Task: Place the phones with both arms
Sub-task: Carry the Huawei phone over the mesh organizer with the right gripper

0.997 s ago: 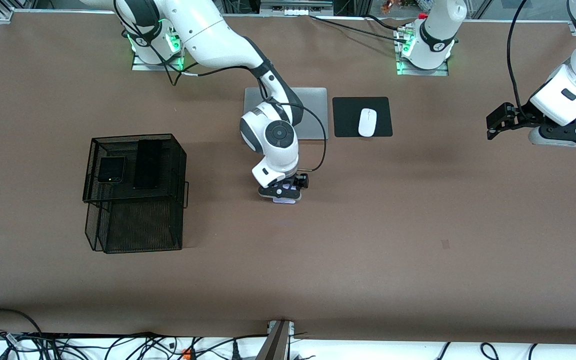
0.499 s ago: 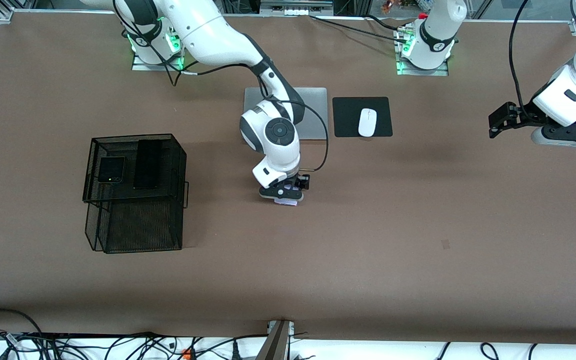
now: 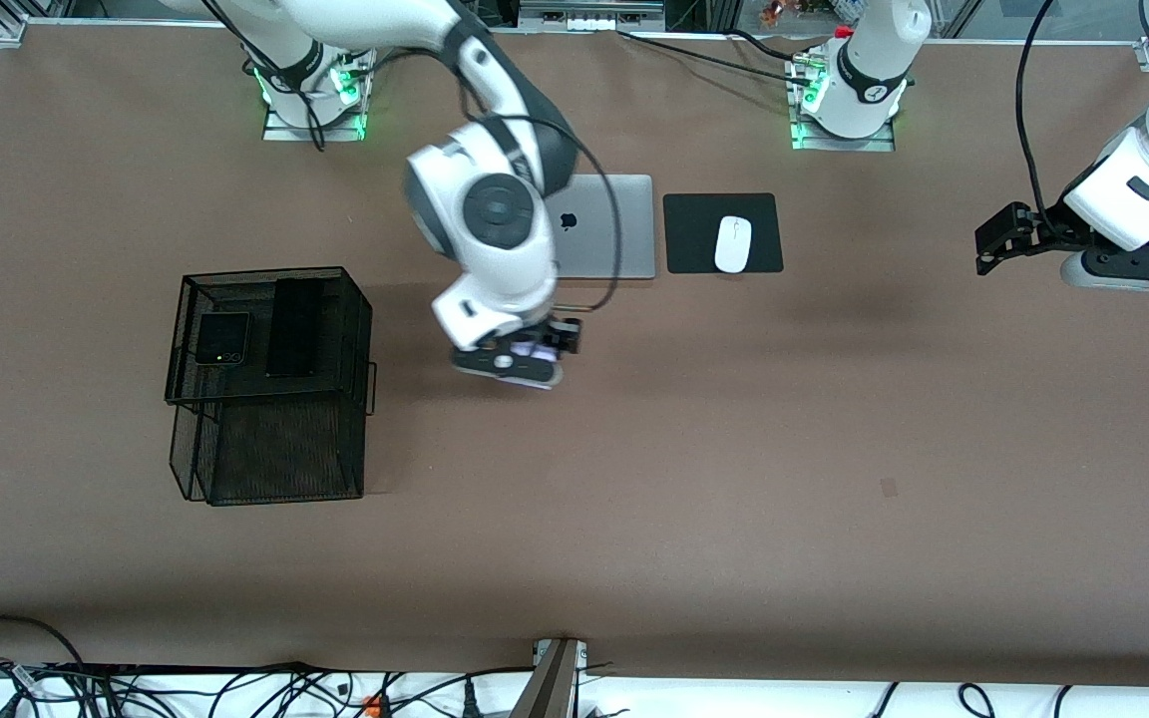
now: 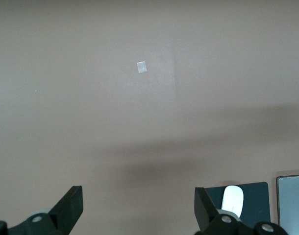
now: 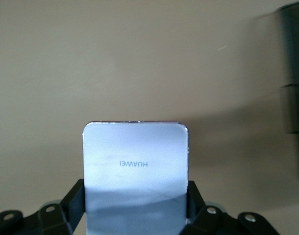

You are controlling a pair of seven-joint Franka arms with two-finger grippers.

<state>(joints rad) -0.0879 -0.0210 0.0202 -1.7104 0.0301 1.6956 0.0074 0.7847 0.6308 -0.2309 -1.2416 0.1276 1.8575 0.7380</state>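
Observation:
My right gripper (image 3: 520, 361) is shut on the pale lavender phone (image 5: 136, 169), lifted above the bare table between the black mesh rack and the laptop; in the front view only a sliver of the lavender phone (image 3: 527, 350) shows under the hand. The squarish black phone with a green dot (image 3: 221, 338) and the long slim black phone (image 3: 295, 327) lie on top of the mesh rack (image 3: 270, 384). My left gripper (image 3: 995, 239) is open and empty, waiting above the table at the left arm's end; its fingers (image 4: 71, 208) frame bare table.
A grey laptop (image 3: 599, 227) lies near the robot bases, partly covered by the right arm. Beside it a white mouse (image 3: 732, 243) sits on a black pad (image 3: 694, 234). The mouse (image 4: 233, 198) also shows in the left wrist view.
My right gripper has risen off the table with the lavender phone and moved toward the mesh rack. The left arm has barely moved.

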